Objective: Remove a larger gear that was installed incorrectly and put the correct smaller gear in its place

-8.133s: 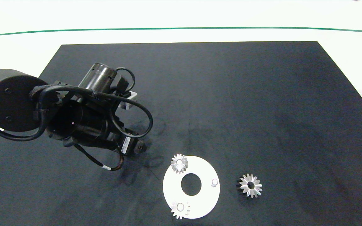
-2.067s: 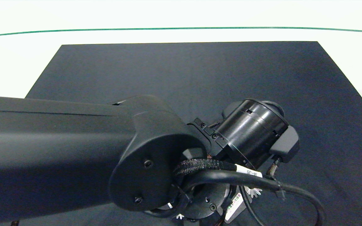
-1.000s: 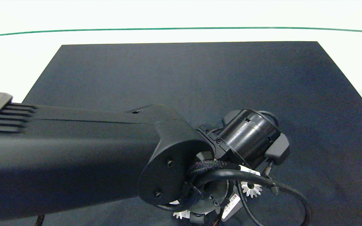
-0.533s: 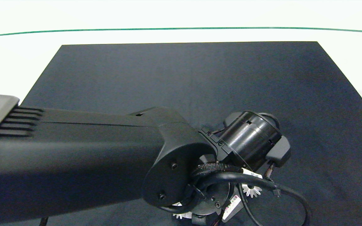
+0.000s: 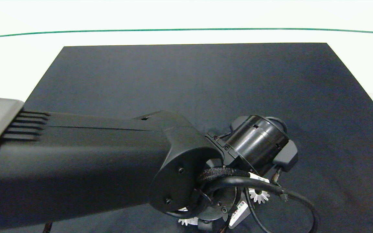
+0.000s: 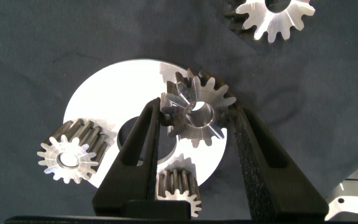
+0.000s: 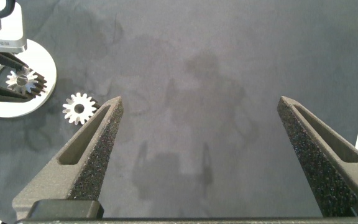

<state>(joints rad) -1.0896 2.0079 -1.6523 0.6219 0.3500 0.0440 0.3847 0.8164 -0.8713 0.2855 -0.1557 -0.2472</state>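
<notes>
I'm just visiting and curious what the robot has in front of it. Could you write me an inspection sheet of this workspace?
Surface: dark mat, with a white disc lying on it.
Job's things: smaller gear held over the disc; larger gear flat on the mat beside the disc; two other small gears at the disc's edge.
Clutter: nothing seen.
Grippers: left gripper shut on the smaller gear; right gripper open over bare mat, away from the disc.
Cables: black cable loops from the left wrist.
Surroundings: white surface with a green line; no people seen.
</notes>
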